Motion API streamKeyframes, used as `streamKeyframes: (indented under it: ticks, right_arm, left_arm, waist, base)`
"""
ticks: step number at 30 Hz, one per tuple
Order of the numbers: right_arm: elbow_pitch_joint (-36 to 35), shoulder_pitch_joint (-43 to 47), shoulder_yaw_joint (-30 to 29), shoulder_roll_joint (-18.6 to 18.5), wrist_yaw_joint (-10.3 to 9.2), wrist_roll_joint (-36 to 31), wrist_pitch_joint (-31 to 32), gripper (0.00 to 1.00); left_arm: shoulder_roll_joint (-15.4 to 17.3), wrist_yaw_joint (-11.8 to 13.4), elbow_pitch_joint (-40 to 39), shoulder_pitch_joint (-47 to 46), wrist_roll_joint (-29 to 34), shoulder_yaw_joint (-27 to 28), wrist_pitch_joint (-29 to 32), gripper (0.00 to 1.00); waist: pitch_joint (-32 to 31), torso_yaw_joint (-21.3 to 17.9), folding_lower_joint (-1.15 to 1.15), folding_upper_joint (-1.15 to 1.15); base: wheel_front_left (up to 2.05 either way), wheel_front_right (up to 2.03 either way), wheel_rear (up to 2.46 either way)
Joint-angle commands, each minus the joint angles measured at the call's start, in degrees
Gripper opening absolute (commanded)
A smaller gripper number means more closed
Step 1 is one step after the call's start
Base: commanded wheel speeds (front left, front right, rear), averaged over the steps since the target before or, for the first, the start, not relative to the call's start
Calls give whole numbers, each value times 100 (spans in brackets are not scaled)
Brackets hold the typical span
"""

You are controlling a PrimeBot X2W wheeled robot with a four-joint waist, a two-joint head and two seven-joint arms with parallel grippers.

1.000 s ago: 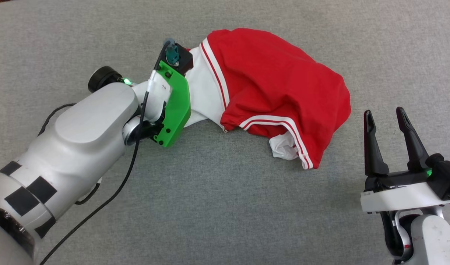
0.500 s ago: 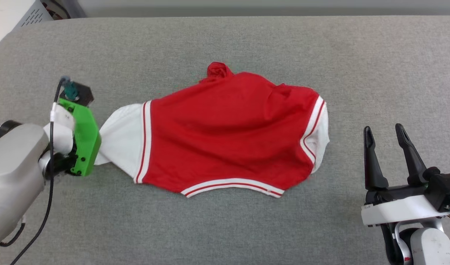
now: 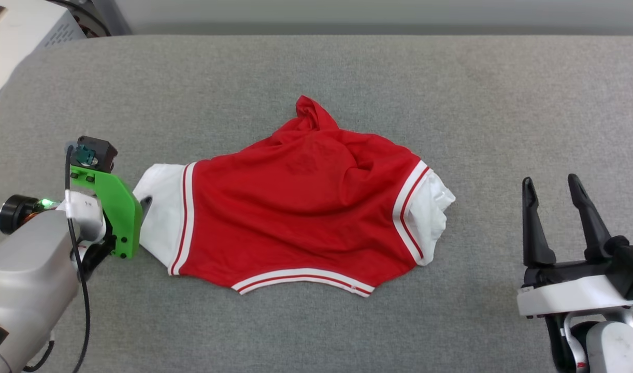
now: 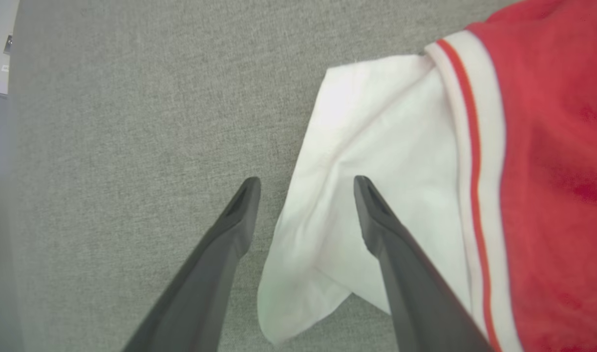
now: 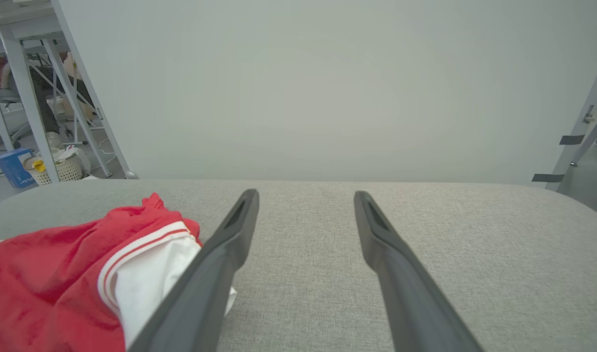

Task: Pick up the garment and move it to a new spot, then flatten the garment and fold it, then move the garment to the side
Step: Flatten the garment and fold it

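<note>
Beneath the spread left end effector (image 4: pixel 307 185) lies a sleeve of the garment (image 4: pixel 547 146)

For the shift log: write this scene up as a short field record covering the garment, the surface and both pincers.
garment: red jersey, spread out but wrinkled, bunched at its far edge
surface: grey padded surface, garment near its middle
sleeves: white, one at each end of the garment
left pincer: open, straddling the edge of the white sleeve, gripping nothing
right pincer: open, empty, apart from the garment
fold: not yet done
</note>
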Motion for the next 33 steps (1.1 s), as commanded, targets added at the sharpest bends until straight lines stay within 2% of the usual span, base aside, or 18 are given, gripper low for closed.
streamKeyframes:
  ticks: [1, 6, 8, 11, 13, 16, 21, 23, 26, 33]
  right_arm:
    - [-84, 34, -58, -9, -5, -99, -28, 100]
    - [-479, -219, -202, -279, -5, -248, -28, 100]
    - [-682, -388, -224, -463, -5, -251, -28, 100]
    - [-910, -648, -137, -799, -5, -230, -28, 100]
    - [-943, -791, 35, -1069, -5, -151, -28, 100]
    - [-800, -979, 533, -1615, -5, 6, -28, 100]
    - [-435, -1282, 1559, -2436, -5, 400, 112, 100]
    - [-462, -1454, 1992, -2702, -5, 624, 417, 100]
    - [-530, -1700, 2667, -3122, -5, 1100, 1172, 100]
    - [-963, -2218, 3982, -4007, -5, 2351, 3483, 100]
  left_arm:
    - [-46, 95, 24, 133, 105, 70, -390, 100]
    - [-120, 505, -231, 385, 302, 332, -1943, 100]
    - [-120, 708, -440, 530, 324, 490, -2347, 100]
    - [-58, 1099, -905, 770, 477, 848, -2531, 100]
    - [2, 1482, -1533, 943, 881, 1408, -2541, 100]
    - [19, 2059, -2609, 1632, 1650, 2341, -2544, 100]
    - [-202, 2639, -3834, 2895, 2730, 3426, -2545, 100]
    - [-353, 2754, -4126, 3319, 3066, 3756, -2545, 100]
    - [-597, 2794, -4432, 3830, 3493, 4164, -2545, 100]
    - [-1094, 2566, -4639, 4368, 4130, 4740, -2546, 100]
  waist:
    - [-182, 74, 0, 38]
    - [-447, 189, 0, 38]
    - [-515, 242, 0, 38]
    - [-582, 319, 0, 38]
    - [-604, 381, 0, 38]
    - [-628, 453, 0, 38]
    - [-668, 513, 0, 38]
    - [-659, 524, 0, 38]
    - [-615, 554, 0, 38]
    - [-405, 599, 0, 38]
  base:
    - [0, 0, 0]
    - [0, 0, 0]
    - [0, 0, 0]
    - [0, 0, 0]
    - [0, 0, 0]
    - [0, 0, 0]
    - [0, 0, 0]
    - [0, 0, 0]
    - [0, 0, 0]
    - [0, 0, 0]
